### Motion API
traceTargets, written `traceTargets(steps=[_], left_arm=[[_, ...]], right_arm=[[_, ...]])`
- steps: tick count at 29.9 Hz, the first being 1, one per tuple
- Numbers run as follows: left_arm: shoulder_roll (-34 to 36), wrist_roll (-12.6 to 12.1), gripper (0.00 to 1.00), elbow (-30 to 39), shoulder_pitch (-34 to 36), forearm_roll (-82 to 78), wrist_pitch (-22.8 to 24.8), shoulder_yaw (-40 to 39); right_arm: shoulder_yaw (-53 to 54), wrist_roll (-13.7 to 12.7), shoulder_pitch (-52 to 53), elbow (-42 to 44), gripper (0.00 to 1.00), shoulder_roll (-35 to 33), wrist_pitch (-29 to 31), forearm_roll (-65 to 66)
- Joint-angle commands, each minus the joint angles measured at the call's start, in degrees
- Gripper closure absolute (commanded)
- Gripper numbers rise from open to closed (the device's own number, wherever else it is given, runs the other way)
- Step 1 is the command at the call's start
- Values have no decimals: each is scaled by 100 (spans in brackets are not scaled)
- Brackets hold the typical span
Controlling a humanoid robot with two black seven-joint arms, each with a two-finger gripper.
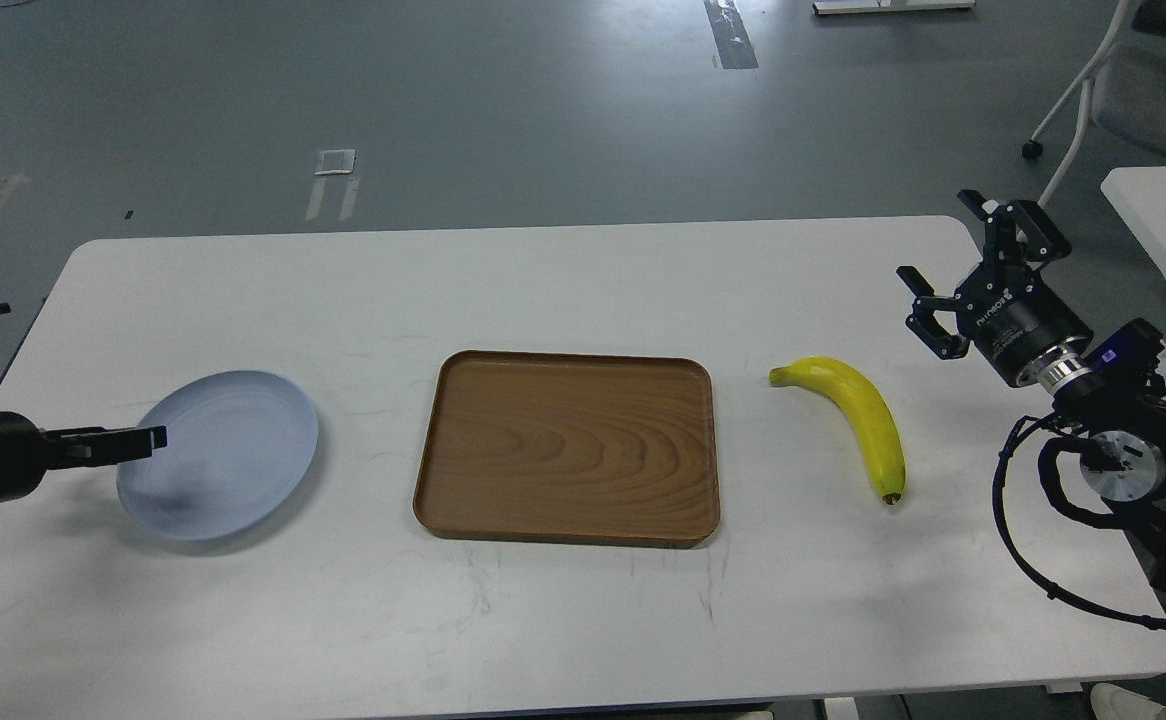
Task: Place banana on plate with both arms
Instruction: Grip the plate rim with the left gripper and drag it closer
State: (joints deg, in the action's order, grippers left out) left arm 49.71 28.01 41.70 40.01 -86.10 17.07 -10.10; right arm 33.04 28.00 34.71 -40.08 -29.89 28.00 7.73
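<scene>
Probably banana is light, firm, bruisable, to be gripped mid-body. R gripper is seen spread, empty; L gripper state can't be told, over plate

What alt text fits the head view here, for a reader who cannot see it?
A curved yellow banana lies on a white table, right of a rectangular brown wooden tray, with a round pale blue plate to the left. The left gripper reaches over the plate's edge; the right gripper hangs open beyond the banana.
</scene>
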Motion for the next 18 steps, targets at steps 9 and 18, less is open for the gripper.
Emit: traceTargets(steps=[9, 18], left_arm=[[-233, -1, 18, -338, -169, 14, -10, 8], [-233, -1, 76, -338, -160, 84, -10, 0]], right_arm=[[-8, 0, -8, 0, 0, 0, 0, 0], [-8, 0, -16, 0, 0, 0, 0, 9]])
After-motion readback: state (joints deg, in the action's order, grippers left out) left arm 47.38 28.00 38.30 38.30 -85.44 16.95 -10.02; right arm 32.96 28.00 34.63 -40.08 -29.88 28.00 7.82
